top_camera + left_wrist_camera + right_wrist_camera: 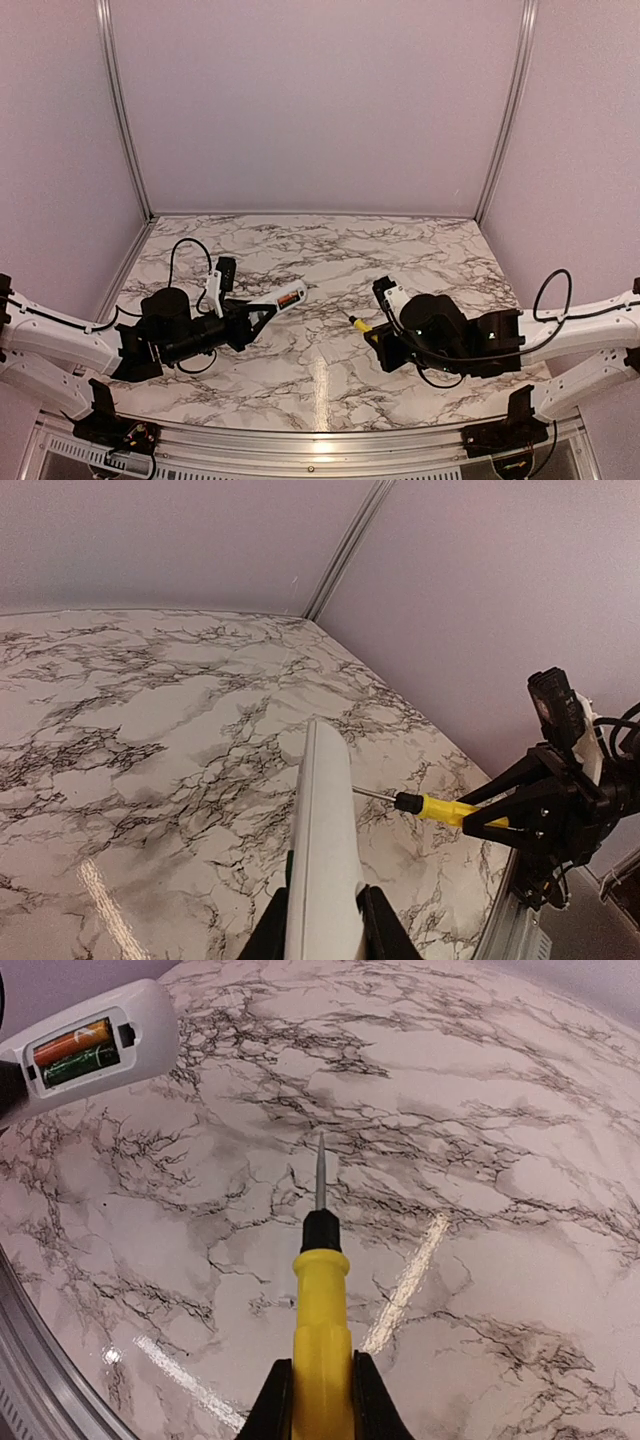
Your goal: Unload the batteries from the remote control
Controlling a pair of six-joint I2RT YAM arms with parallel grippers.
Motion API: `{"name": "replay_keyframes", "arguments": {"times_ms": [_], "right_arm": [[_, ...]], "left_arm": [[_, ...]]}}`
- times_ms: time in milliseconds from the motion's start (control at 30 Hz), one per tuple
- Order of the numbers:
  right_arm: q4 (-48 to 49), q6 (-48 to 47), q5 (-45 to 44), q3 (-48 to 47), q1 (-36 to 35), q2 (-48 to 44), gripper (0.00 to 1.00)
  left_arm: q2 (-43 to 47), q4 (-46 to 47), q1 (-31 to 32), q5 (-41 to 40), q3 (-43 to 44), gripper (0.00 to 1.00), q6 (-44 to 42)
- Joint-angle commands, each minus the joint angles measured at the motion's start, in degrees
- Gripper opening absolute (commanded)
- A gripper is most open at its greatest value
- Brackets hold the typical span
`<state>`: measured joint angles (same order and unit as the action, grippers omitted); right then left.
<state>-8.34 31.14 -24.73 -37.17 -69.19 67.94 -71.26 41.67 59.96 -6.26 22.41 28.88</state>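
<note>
L arm: white tube links, blk joints | R arm: same white/blk | L cable & R cable: thin blk loops nr wrists | L gripper, R gripper: blk, triangular strut frames, white cam pod on each

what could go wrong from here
1. The left gripper clamps the white oblong remote control by one end only; prying may twist it loose.
2. The yellow-handled screwdriver, in the right gripper, could slip off the orange and dark cylindrical batteries once it reaches them.
3. Freed cells may roll across the marble table.
</note>
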Motion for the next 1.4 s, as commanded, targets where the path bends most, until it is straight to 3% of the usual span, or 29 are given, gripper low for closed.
{"name": "replay_keyframes", "arguments": {"times_ms": [0,267,567,867,1167,1367], "right_arm": [[-9.52,-2.80,4.26,-2.33,0.35,-3.23,0.00],[-8.68,-1.52,6.00,0.20,0.35,-9.88,0.00],[-9.82,-1.26,7.59,0.59,0.37,-11.53,0.00],[-14.46,0.79,8.10,-0.89,0.41,-13.27,0.00],[-17.93,2.63,7.34,-3.03,0.35,-13.10,0.00],[-17.15,2.59,7.95,-3.84,0.24,-13.43,0.00]], "left_arm": [[-2.97,0.48,0.02,-3.27,2.33,0.00,-3.01],[-8.53,1.08,-0.42,1.26,5.07,0.00,-7.08],[-13.12,8.75,-3.59,14.46,5.14,0.00,-10.49],[-19.07,8.71,-10.73,26.98,8.75,0.00,-9.12],[-27.12,13.76,-16.00,45.56,11.83,0.00,-7.68],[-26.68,13.28,-16.72,45.96,11.78,0.00,-7.00]]}}
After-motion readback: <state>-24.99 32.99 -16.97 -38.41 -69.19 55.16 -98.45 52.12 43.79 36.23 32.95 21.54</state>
